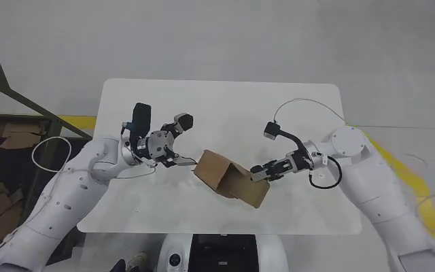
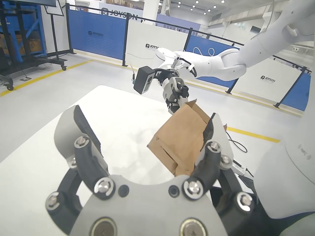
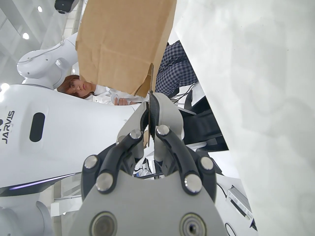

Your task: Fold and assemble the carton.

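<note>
At the desk's (image 1: 224, 102) left side, left pincer (image 1: 186, 143) is released, jaws spread wide toward the carton (image 1: 231, 178), one finger just beside its near end; contact unclear. Carton is held up above mid-desk near the robot-side edge, long axis diagonal, running from left pincer to right. Plain brown corrugated board, matte, creased, partly squared sleeve, end flaps loose. Far end: right pincer (image 1: 262, 174) clenched on a thin flap edge. Left arm looks free for the next fold.
</note>
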Robot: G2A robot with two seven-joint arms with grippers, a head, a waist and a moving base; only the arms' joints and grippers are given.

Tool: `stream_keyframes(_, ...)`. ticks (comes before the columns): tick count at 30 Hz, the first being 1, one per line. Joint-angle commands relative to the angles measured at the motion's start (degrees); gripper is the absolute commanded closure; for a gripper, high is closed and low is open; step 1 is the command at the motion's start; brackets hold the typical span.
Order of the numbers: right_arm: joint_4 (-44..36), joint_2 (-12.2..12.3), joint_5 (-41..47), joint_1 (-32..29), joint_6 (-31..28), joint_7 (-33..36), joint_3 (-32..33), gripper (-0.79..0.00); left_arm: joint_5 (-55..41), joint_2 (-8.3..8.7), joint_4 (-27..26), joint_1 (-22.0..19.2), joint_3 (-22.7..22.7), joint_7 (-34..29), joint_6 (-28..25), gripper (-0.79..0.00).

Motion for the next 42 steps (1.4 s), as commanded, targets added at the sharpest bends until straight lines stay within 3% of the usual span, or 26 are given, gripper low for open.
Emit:
stream_keyframes(1, 1.22, 0.3, 2.13, 1.97, -0.85, -0.01, -2.59, 0.0, 3.77, -0.07, 0.23, 0.37, -0.28, 1.76, -0.04, -0.785)
stream_keyframes(6, 3.2, 1.63, 6.33, 7.09, -3.49, -0.01, -10.26, 0.0, 12.89, 0.27, -0.18, 0.23, 2.09, 7.0, -0.04, -0.785)
stream_keyframes(12, 4.23, 3.73, 13.37, 13.0, -4.79, -0.01, -18.25, 0.0, 22.86, 1.74, 0.73, -1.17, 5.88, 18.95, -0.04, -0.785)
stream_keyframes(21, 4.37, 6.17, 20.57, 17.67, -4.8, -0.01, -24.72, 0.0, 35.08, 4.42, 2.52, -3.46, 11.25, 35.87, -0.04, -0.785)
stream_keyframes(31, 3.69, 7.01, 22.57, 19.92, -4.81, -0.01, -28.72, 0.0, 36.07, 5.83, 2.0, -8.14, 17.5, 35.87, -0.04, -0.785)
stream_keyframes(42, 2.97, 6.98, 23.07, 21.84, -4.81, -0.01, -31.55, 0.0, 37.0, 4.8, 2.86, -15.78, 27.17, 35.87, -0.04, -0.785)
